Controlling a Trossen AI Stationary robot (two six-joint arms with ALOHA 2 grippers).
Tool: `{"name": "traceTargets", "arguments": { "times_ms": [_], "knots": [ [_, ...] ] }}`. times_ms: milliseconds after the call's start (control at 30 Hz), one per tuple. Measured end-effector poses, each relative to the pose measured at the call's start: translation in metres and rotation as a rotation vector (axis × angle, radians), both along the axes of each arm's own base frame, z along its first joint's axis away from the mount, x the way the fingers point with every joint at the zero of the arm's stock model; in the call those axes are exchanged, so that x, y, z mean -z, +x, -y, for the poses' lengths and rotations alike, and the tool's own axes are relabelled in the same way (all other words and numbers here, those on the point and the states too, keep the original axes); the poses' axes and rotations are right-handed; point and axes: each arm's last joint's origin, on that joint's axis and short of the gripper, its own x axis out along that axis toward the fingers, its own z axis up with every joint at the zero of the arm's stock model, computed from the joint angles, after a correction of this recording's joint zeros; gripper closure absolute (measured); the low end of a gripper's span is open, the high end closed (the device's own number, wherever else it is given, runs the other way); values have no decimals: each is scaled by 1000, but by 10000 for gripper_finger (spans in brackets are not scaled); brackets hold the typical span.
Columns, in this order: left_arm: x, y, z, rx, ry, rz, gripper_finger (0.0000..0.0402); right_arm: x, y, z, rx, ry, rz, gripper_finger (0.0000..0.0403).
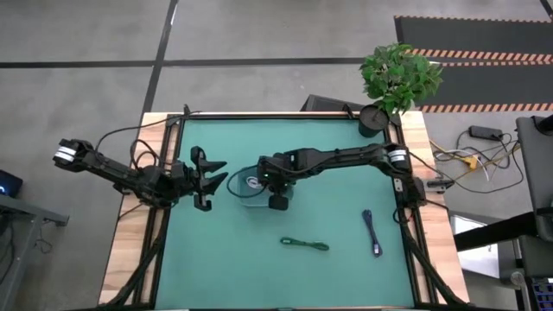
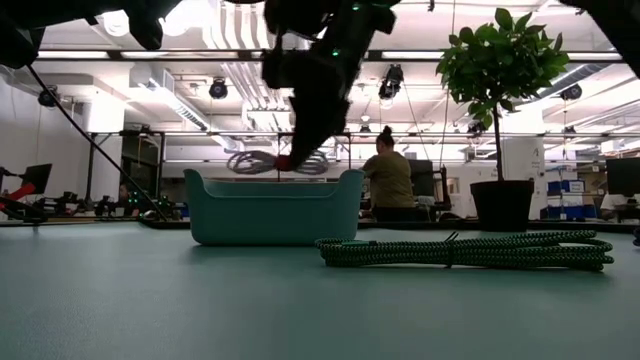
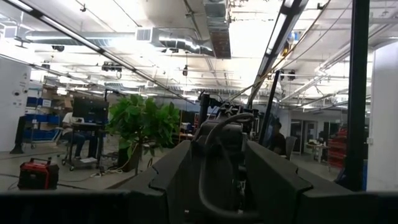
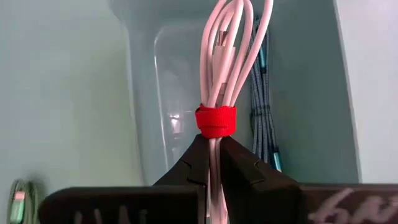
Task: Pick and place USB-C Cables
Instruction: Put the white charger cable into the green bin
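Bright overhead ceiling lights (image 2: 125, 22) glare in low view; right-wrist foreground blurred; shadows soft.

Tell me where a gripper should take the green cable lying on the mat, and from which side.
Probably at its middle, from straight above. The green cable lies flat on the mat as a long, thin bundle with nothing beside it, so fingers closing across its narrow width should catch all the strands. The ends look looser.

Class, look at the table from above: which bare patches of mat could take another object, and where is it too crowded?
Bare mat lies between the green cable and the dark blue cable, and along the far edge by the plant pot. It is crowded around the teal bin: the right claw holds the white cable over it, with the left claw beside.
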Motion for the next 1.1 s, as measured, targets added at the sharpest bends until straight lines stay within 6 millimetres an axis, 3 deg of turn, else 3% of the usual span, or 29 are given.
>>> {"name": "traceTargets", "arguments": {
  "times_ms": [333, 733, 1100],
  "knots": [
    [-1, -2, -1, -1, -2, 8, 265, 14, 27, 3, -82, -59, -195, 390],
    [-1, -3, -1, 0, -4, 15, 265, 26, 26, 6, -92, -64, -200, 390],
    [-1, -3, -1, 0, -4, 15, 265, 55, 27, 6, -83, -66, -162, 390]
  ]
}}
